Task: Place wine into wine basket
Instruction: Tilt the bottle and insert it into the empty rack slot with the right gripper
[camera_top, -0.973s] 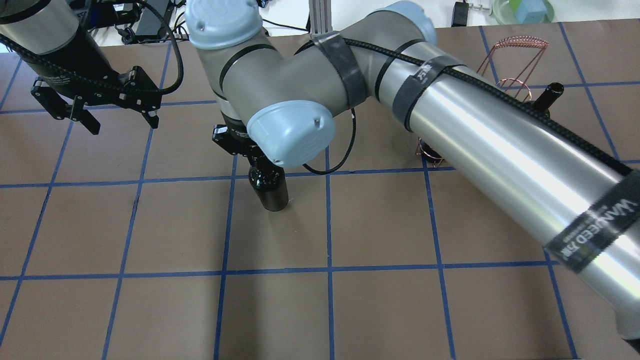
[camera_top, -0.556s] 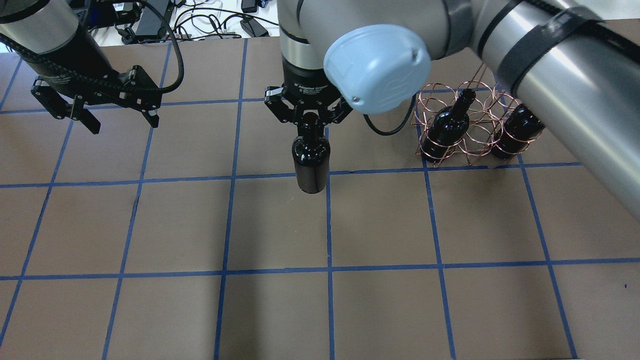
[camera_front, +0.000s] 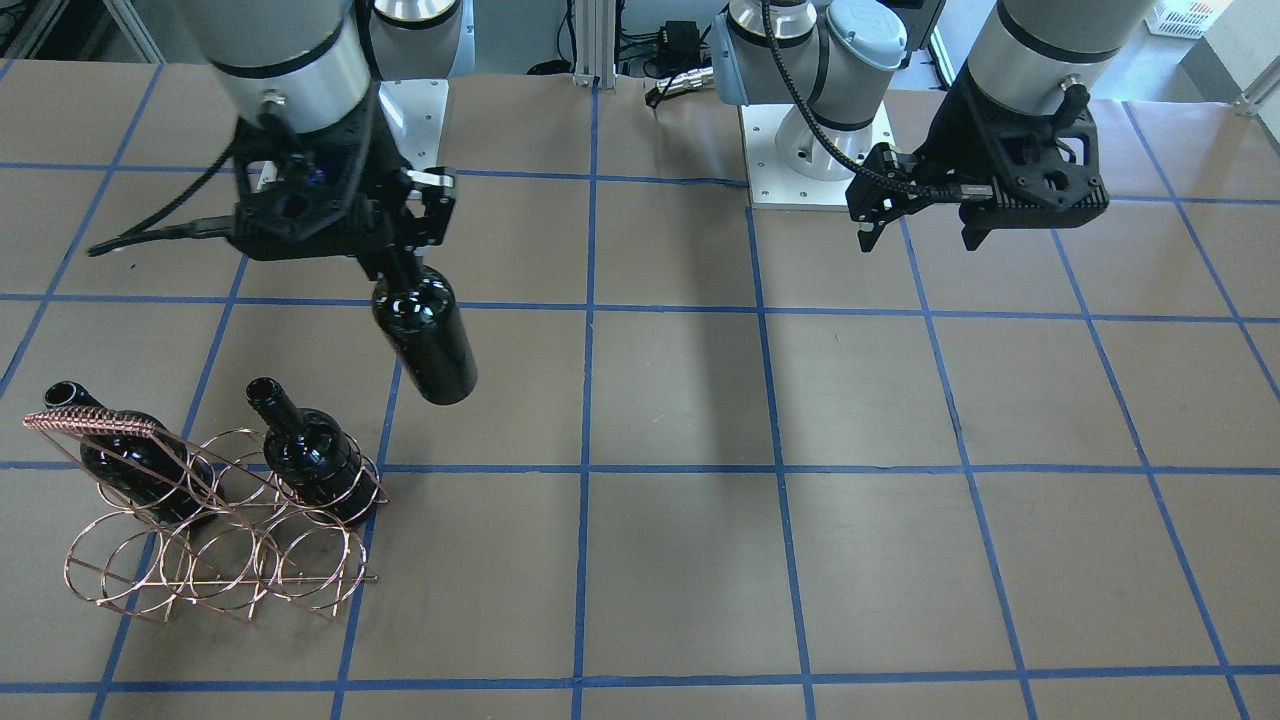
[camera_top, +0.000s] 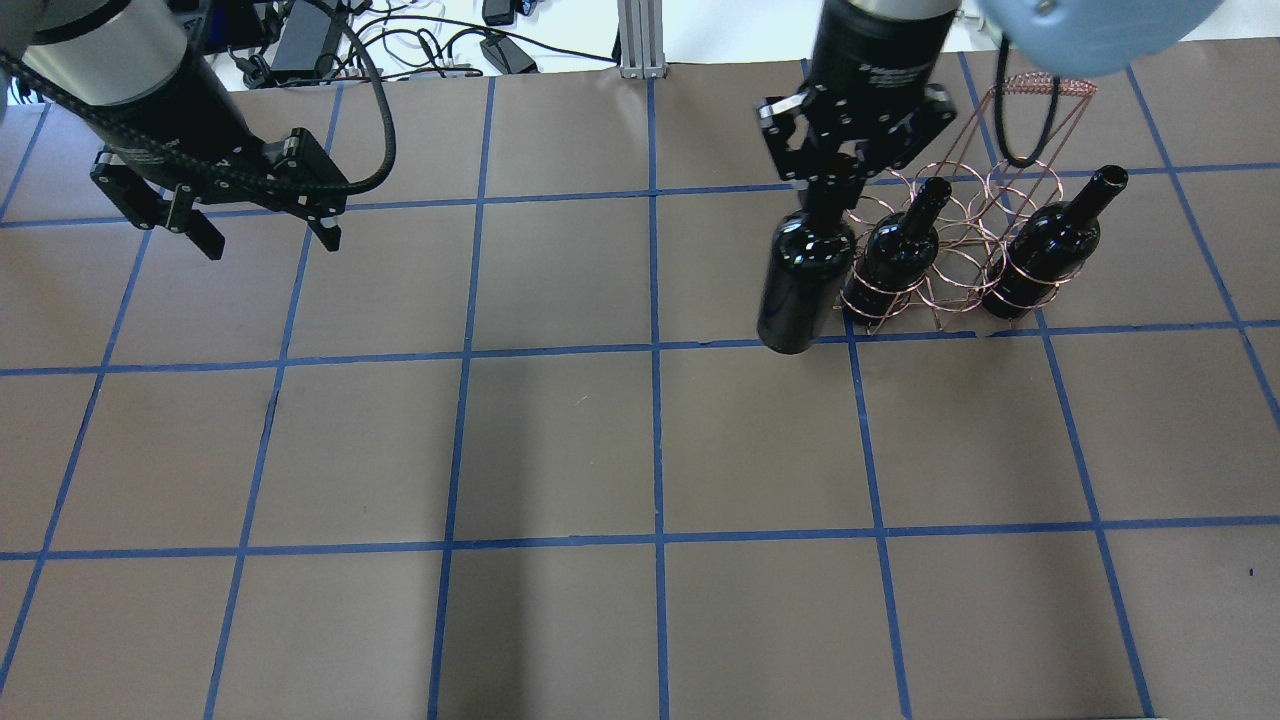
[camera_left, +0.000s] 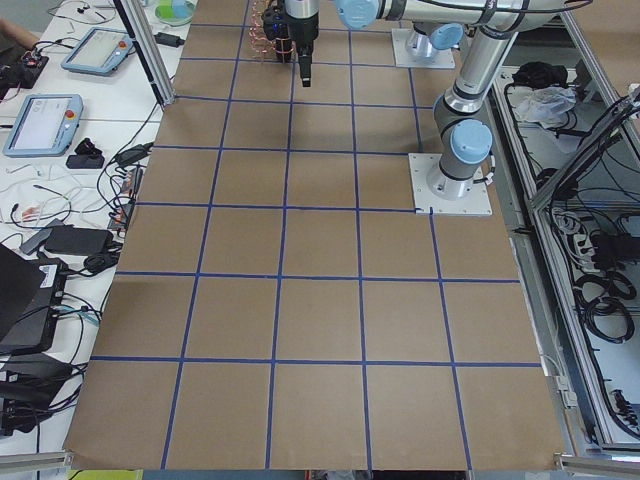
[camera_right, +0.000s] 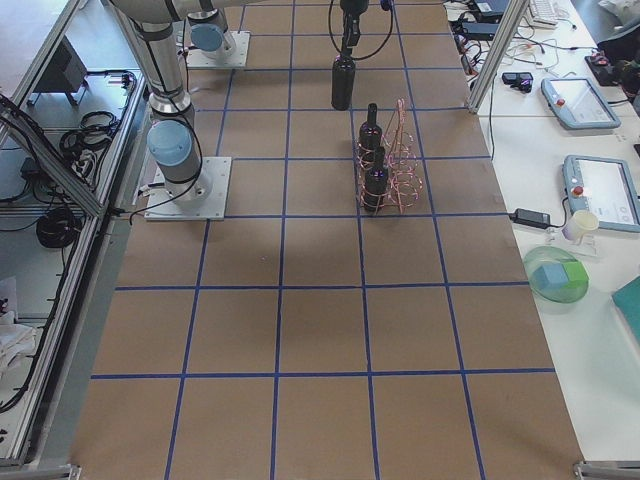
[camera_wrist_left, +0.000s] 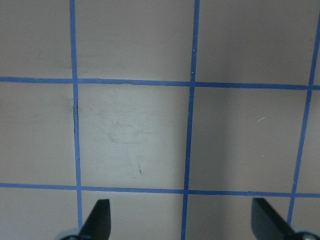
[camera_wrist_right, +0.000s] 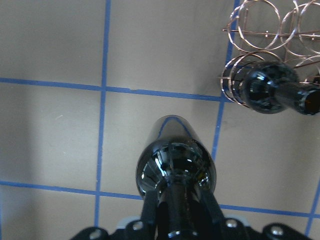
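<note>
My right gripper (camera_top: 830, 185) is shut on the neck of a glossy black wine bottle (camera_top: 800, 285). It holds the bottle upright above the table, just left of the copper wire basket (camera_top: 1040, 83). Two more black bottles (camera_top: 895, 255) (camera_top: 1050, 250) stand tilted in the basket's rings. In the front view the held bottle (camera_front: 430, 345) hangs behind the basket (camera_front: 90, 422). The right wrist view looks down the held bottle (camera_wrist_right: 175, 165), with the basket (camera_wrist_right: 250, 34) at the upper right. My left gripper (camera_top: 270, 240) is open and empty at the far left.
The brown table (camera_top: 560, 450) carries a blue tape grid. Cables and an aluminium post (camera_top: 635, 40) lie beyond the far edge. The left wrist view shows only bare table between the open fingertips (camera_wrist_left: 97, 222).
My right arm has carried the bottle from the table's middle rightward to beside the basket. The left gripper has shifted slightly right and stays open.
</note>
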